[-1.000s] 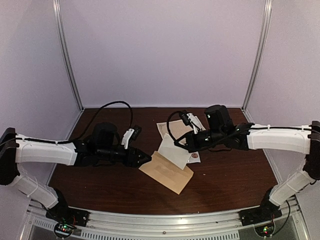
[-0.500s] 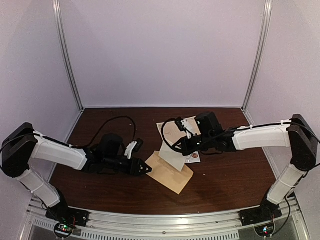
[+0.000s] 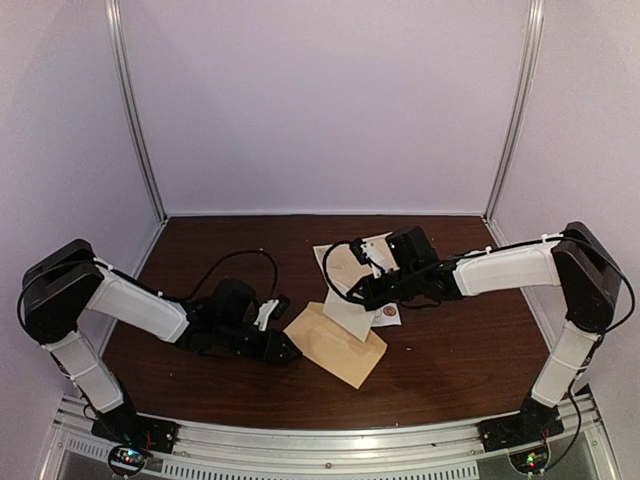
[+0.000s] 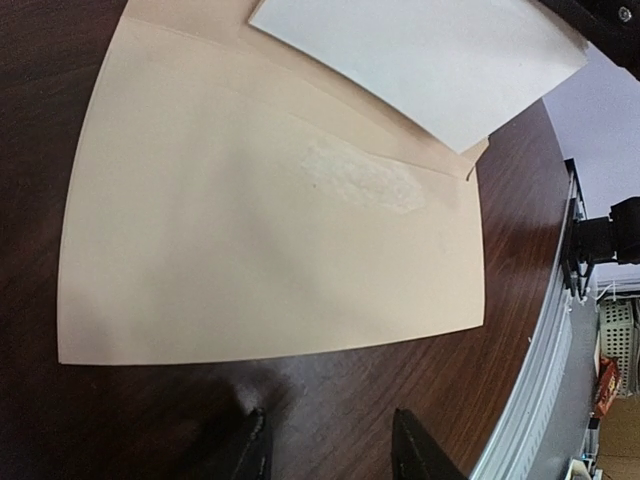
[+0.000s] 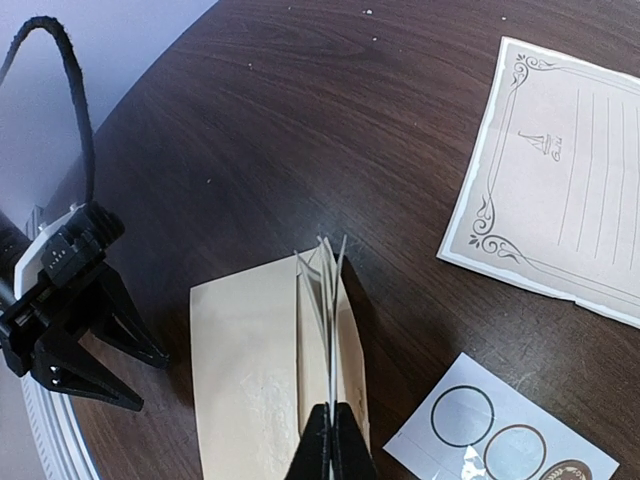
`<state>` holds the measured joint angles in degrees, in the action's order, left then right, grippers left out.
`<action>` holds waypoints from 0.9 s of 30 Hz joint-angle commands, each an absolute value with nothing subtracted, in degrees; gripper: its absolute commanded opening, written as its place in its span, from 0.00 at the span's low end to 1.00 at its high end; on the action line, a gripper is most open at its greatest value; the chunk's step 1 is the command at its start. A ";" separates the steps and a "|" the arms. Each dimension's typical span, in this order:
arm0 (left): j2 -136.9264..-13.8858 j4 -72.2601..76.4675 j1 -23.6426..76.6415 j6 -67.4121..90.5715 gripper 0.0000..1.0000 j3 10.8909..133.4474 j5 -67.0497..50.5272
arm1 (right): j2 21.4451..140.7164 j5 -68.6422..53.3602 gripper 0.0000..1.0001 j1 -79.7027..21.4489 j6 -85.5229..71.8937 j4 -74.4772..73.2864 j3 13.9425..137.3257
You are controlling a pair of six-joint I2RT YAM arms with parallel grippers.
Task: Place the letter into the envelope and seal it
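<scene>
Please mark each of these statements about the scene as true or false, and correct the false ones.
1. The right gripper is shut on the folded white letter. True.
2. The left gripper grips the tan envelope. False: its jaws stand open, just short of the envelope's edge, with nothing between them.
3. The sticker card lies inside the envelope. False: it lies on the table, outside the envelope.
4. A decorated lined sheet lies on the table. True.
</scene>
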<state>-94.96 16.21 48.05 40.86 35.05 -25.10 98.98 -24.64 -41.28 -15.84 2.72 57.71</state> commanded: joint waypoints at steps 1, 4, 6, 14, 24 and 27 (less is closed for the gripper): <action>-96.22 16.62 47.80 40.20 0.42 37.06 -25.46 | 100.15 -24.89 0.00 -40.46 -14.53 3.63 58.89; -96.94 16.44 47.80 40.01 0.42 37.42 -25.30 | 101.12 -25.01 0.00 -40.18 -14.42 3.78 58.95; -97.55 16.44 47.81 39.91 0.42 37.60 -25.38 | 101.75 -24.96 0.00 -40.03 -14.41 3.71 58.90; -98.83 17.16 47.90 39.82 0.40 37.64 -26.20 | 103.62 -24.84 0.00 -39.76 -15.21 2.64 58.56; -100.17 18.60 47.90 39.88 0.40 37.71 -27.39 | 105.20 -25.82 0.00 -39.84 -16.67 3.75 58.56; -100.66 19.25 47.96 40.12 0.40 37.75 -27.72 | 105.50 -26.26 0.00 -39.86 -17.36 4.56 58.32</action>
<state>-99.02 17.56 48.05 40.56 36.93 -26.89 104.71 -25.36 -40.10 -16.25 2.87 57.78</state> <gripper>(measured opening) 0.401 0.008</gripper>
